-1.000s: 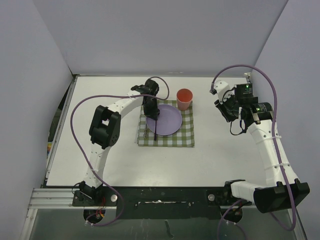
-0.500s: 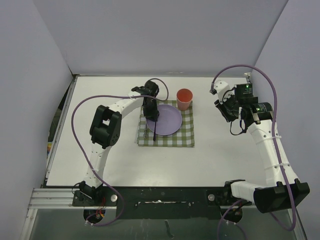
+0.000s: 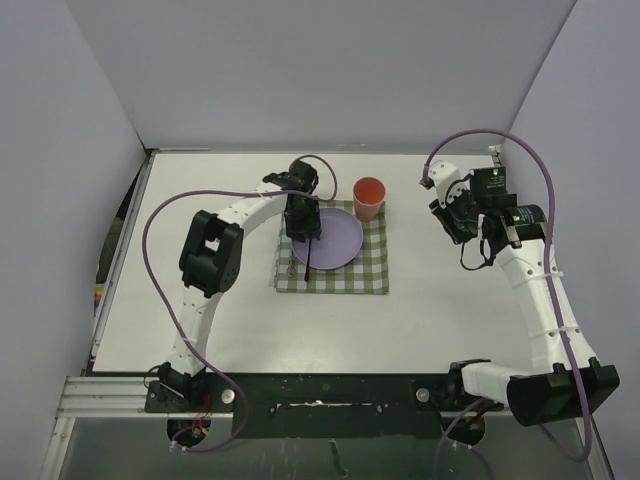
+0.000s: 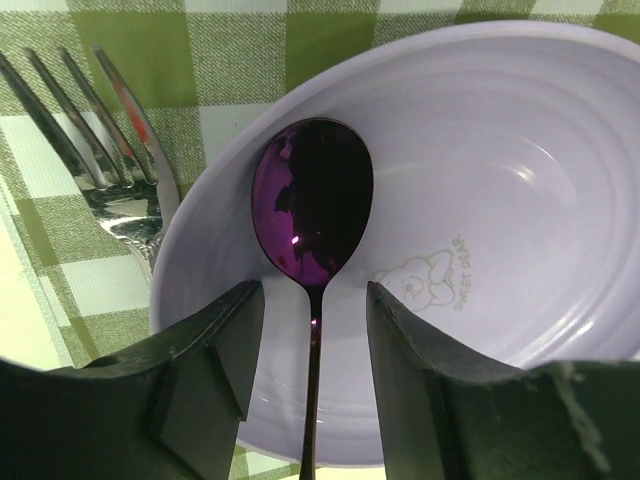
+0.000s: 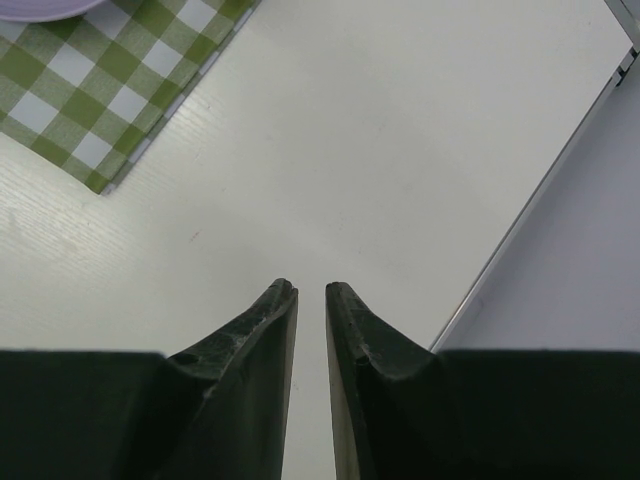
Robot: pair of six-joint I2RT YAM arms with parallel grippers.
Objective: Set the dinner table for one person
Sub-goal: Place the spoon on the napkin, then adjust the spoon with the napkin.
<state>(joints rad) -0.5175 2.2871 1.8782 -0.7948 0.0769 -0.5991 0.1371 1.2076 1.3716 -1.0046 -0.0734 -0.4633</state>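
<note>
A lilac plate (image 3: 335,240) (image 4: 500,200) lies on the green-and-white checked cloth (image 3: 370,275) on the dinner table (image 3: 440,320). A dark purple spoon (image 4: 312,205) (image 3: 307,258) rests with its bowl in the plate and its handle over the near rim. My left gripper (image 3: 303,228) (image 4: 313,300) is open; the handle runs between the jaws, touching neither. A silver fork (image 4: 110,130) lies on the cloth left of the plate. A red cup (image 3: 369,196) stands at the cloth's far right corner. My right gripper (image 3: 447,215) (image 5: 311,290) hovers over bare table, slightly open and holding nothing.
The right gripper is close to the table's right metal edge (image 5: 540,200) and the side wall. The cloth's corner (image 5: 90,90) shows at the upper left of the right wrist view. White walls close in the table on three sides.
The left gripper's jaws have opened and let go of the spoon, which now lies in the plate. The right arm has not moved.
</note>
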